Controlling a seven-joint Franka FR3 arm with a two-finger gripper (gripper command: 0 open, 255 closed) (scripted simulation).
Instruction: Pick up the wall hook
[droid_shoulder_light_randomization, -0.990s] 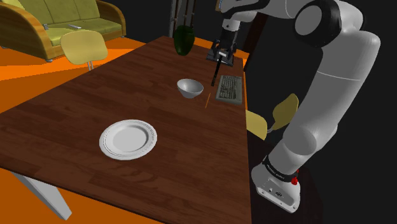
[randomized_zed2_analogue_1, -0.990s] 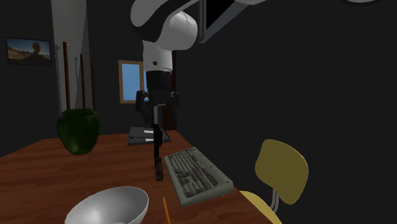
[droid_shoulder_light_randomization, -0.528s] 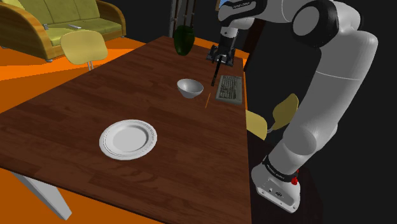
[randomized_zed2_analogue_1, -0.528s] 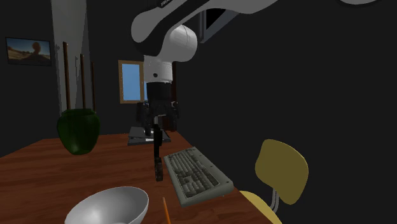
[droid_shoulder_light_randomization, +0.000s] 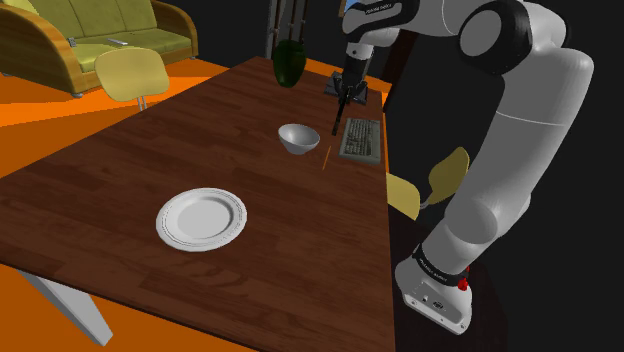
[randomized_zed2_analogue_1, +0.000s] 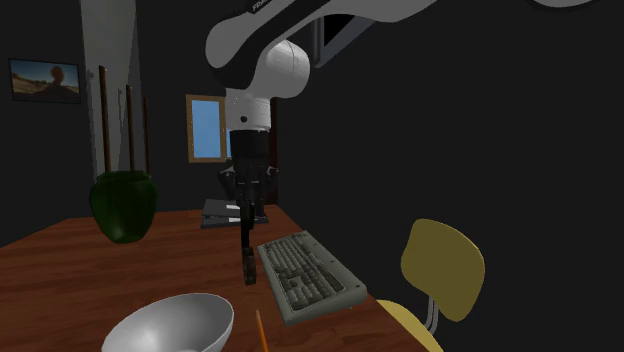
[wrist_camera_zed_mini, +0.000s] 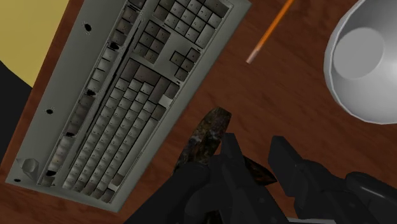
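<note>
All-black two-finger gripper (droid_shoulder_light_randomization: 347, 88) open around upper end of wall hook (droid_shoulder_light_randomization: 339, 114), a long dark mottled bar. Hook stood roughly upright on brown wooden desk (droid_shoulder_light_randomization: 120, 170), near far corner at shoulder view's right. Its lower end was just beside grey keyboard (droid_shoulder_light_randomization: 360, 139), which lay along desk's right edge. Grey round bowl (droid_shoulder_light_randomization: 298, 138) and thin orange pencil (droid_shoulder_light_randomization: 325, 157) sat near keyboard. White round plate (droid_shoulder_light_randomization: 202, 218) lay well apart, toward near edge. Dark green vase (droid_shoulder_light_randomization: 288, 63) stood at far edge.

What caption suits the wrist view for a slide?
Open hand surrounds the dark hook on the table, between keyboard and bowl, pencil beyond.
</note>
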